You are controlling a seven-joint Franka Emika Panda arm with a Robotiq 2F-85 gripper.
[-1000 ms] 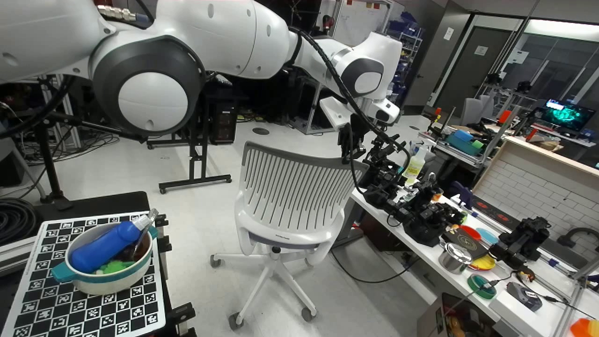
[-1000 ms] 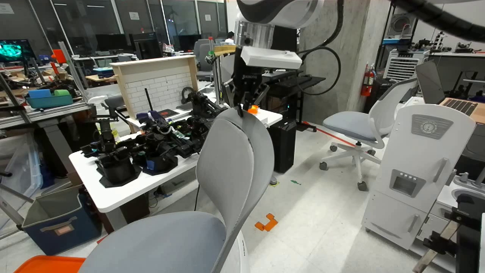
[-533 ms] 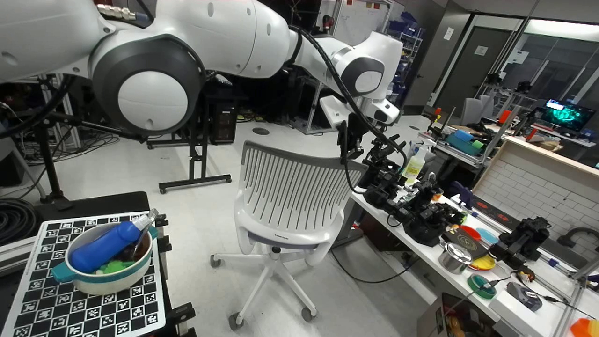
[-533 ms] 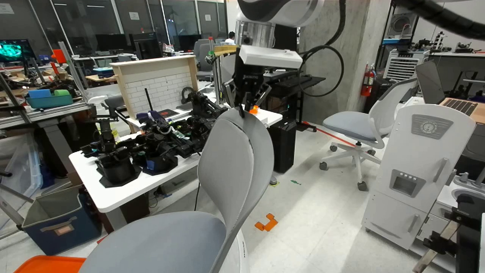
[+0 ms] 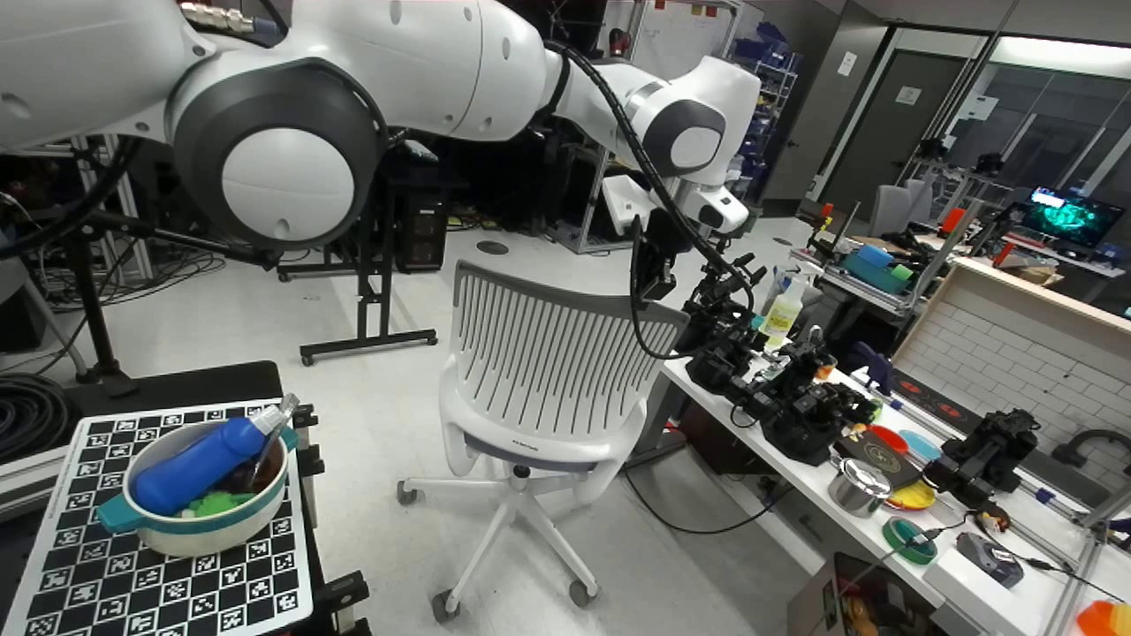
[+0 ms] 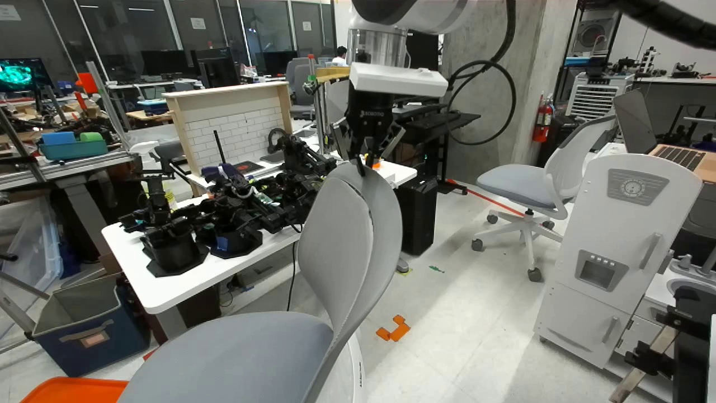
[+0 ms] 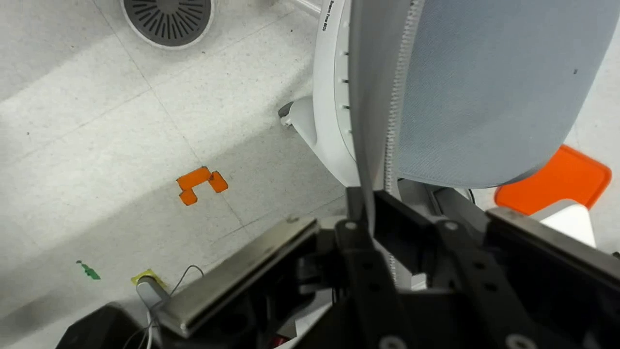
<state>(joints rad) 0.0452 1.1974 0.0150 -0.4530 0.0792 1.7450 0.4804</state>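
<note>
A light grey office chair [image 5: 521,439] on a white wheeled base stands on the floor; it also shows in an exterior view [image 6: 338,240]. My gripper [image 6: 361,167] comes down from above onto the top rim of its backrest. In the wrist view the gripper [image 7: 372,206] has one finger on each side of the thin backrest edge [image 7: 361,97], and the jaws are closed on it. The seat [image 7: 479,92] shows to the right of the edge. In an exterior view the gripper [image 5: 654,290] is at the backrest's right top corner; its fingertips are hidden behind the backrest.
A white table [image 6: 168,291] with several black robot arms stands beside the chair. A pot [image 5: 212,534] with a blue bottle [image 5: 199,464] sits on a checkered board. A toy fridge [image 6: 609,252] and another chair [image 6: 520,184] stand apart. A cable [image 5: 634,318] loops below the gripper.
The gripper and the backrest top have moved slightly together, leftward in an exterior view and a little rightward in another. The chair back has turned or tilted slightly; its wheels look unmoved.
</note>
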